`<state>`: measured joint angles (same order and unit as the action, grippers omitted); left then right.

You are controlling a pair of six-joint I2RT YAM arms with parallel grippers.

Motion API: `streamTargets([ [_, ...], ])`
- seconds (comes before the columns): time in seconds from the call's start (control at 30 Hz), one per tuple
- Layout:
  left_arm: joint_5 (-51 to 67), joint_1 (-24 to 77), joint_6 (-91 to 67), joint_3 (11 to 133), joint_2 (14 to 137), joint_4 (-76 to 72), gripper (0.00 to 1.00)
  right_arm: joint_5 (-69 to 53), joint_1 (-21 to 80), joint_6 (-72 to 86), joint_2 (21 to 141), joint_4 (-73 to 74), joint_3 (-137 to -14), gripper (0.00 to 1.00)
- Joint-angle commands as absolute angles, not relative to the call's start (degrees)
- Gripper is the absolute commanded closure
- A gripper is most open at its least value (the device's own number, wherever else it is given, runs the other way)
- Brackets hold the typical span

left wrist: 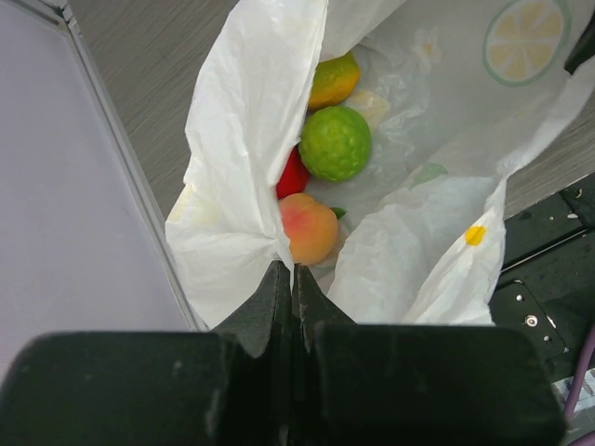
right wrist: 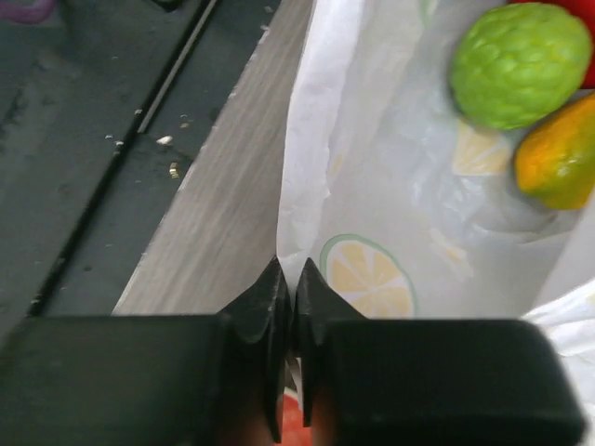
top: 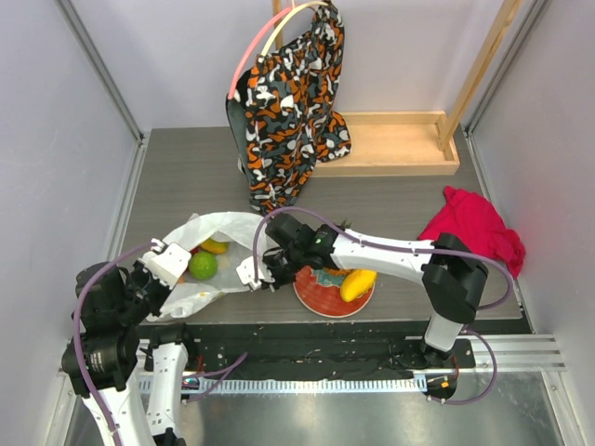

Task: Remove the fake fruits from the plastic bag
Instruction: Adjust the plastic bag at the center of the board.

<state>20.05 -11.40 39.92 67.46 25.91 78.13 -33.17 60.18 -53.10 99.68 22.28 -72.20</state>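
between left gripper's [left wrist: 292,279] pressed-together tips, pinched bag [left wrist: 232,139] rim; did likewise with right gripper [right wrist: 294,279] at the opposite rim (beside the plate [top: 316,295]). saw fruits [left wrist: 335,141] inside, near the mouth. needed both rims held apart and taut, then a slow tilt to spill them.

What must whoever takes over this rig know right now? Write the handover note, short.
Left gripper: shut on the near edge of the plastic bag.
Right gripper: shut on the bag's opposite edge, beside the plate; the two hold the mouth open.
In the bag: green lime, peach, red piece, orange-yellow fruit.
Done: one yellow fruit lies on the plate.
Left: the four fruits in the bag must come out. Both grippers are busy with the bag, so one would probably have to let go to pick.
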Motion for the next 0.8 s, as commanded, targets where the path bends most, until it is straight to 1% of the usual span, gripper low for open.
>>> streamTargets([
  [0.0,20.92,-11.78,39.64,68.12,25.84,88.51,1.0,-34.53,60.82,-52.92,90.91,28.11,-69.79,0.93],
  [0.03,20.92,-11.69,39.55,67.94,25.58,88.33,1.0,-35.93,60.65,-50.56,89.75,30.04,-69.61,0.95],
  [0.07,21.0,-11.78,39.64,67.85,25.4,88.33,1.0,-37.6,60.56,-48.71,88.95,33.19,-69.78,0.94],
  [0.13,22.23,-11.78,39.99,67.68,25.05,88.77,1.0,-38.75,60.56,-47.2,89.12,35.5,-70.92,0.91],
  [0.17,22.76,-11.78,40.6,67.41,24.96,89.12,1.0,-39.8,60.64,-47.72,89.64,37.16,-72.32,0.84],
  [0.23,23.64,-11.78,41.22,66.97,24.87,90.08,1.0,-40.6,60.56,-50.69,93.41,39.28,-74.96,0.76],
  [0.27,23.73,-11.78,41.92,66.97,24.96,90.44,1.0,-40.43,60.64,-51.5,94.82,41.46,-78.54,0.6],
  [0.33,23.64,-11.78,42.54,66.97,25.05,91.67,1.0,-39.2,60.03,-50.81,99.39,42.19,-82.95,0.52],
  [0.37,23.47,-11.78,42.89,66.89,24.87,91.76,1.0,-39.81,59.33,-49.06,100.71,42.19,-87.49,0.47],
  [0.5,23.47,-11.78,43.33,65.92,24.09,92.29,1.0,-44.29,56.43,-42.64,105.11,41.49,-97.54,0.39],
  [0.57,23.73,-11.78,43.16,65.3,23.99,92.02,1.0,-45.79,56.08,-37.82,106.78,37.73,-99.22,0.39],
  [0.6,23.73,-11.78,42.63,65.13,23.99,91.5,1.0,-46.14,55.9,-33.7,107.48,36.14,-99.23,0.42],
  [0.67,23.73,-11.78,42.02,64.86,24.08,90.79,1.0,-47.45,55.81,-30.77,109.85,33.58,-100.19,0.44],
  [0.77,23.64,-11.78,40.43,65.21,24.78,89.48,1.0,-50.45,55.11,-25.15,110.48,30.34,-101.43,0.44],
])
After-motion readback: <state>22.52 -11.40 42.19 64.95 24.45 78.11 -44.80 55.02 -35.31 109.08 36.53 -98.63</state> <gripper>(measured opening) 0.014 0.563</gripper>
